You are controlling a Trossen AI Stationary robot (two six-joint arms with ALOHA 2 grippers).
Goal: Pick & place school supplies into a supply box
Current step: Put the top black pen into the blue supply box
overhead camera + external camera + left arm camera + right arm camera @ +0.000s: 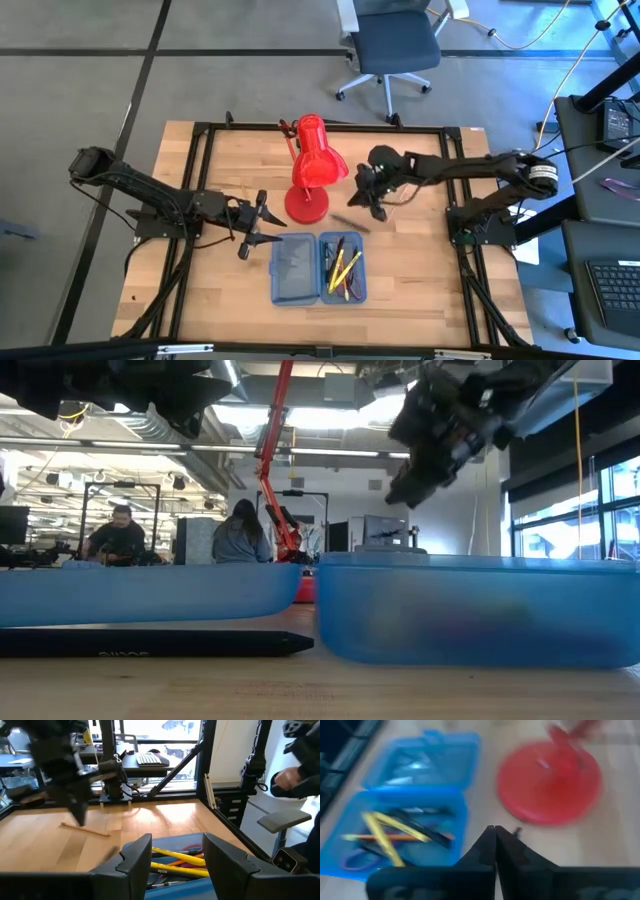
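The supply box (319,268) lies open on the table, just in front of the red desk lamp (312,168), its two halves flat side by side. The half farther from the left arm holds the school supplies (341,268): yellow, orange and black pens/pencils crossing each other, plus purple scissors (354,860) in a corner. The other half looks empty, though its translucent bottom makes that hard to be sure of.

One thin dark pen-like item is in motion betw. the lamp base and the box, near the box's filled half but not touching it. The right gripper (377,207) hangs above the table just beside the lamp base, fingers pressed together w/ nothing betw. them. A wood-tone pencil lies loose on the table just beside and below that gripper, on the side away from the box; from the left wrist view the fingertips are clear of it, not in contact.

The left gripper (268,226) sits on the other side of the lamp base, just next to the box's bare half, fingers spread apart and holding nothing, pointed across the box toward the supplies.

A black pen (150,643) lies on the table along the front edge of the box, seen from the low view.
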